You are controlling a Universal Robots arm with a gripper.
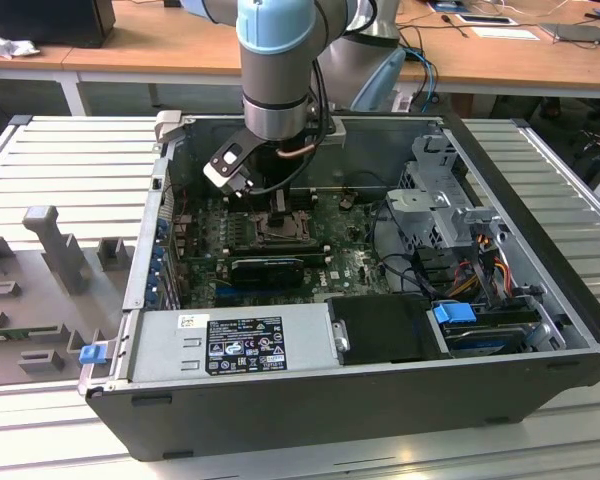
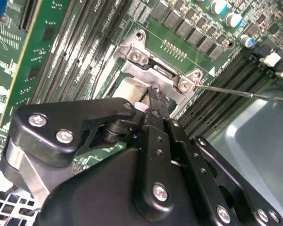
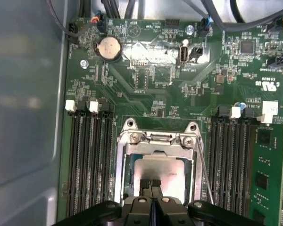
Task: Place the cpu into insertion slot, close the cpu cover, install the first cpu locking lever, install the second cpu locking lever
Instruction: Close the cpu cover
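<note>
The cpu is a pale square lying flat in the insertion slot at the middle of the green motherboard. The grey-metal cpu cover lies down around it, hinged at the screwed bar. My gripper is shut, its black fingertips together and resting on the chip's near part, with nothing between them. A thin wire locking lever sticks out from one corner of the socket across the memory slots. In the exterior view my gripper hangs straight over the socket.
Black memory slots flank the socket on both sides. A coin battery and cable plugs sit beyond it. A long black card, the power supply box, a drive cage and the case walls close in the board.
</note>
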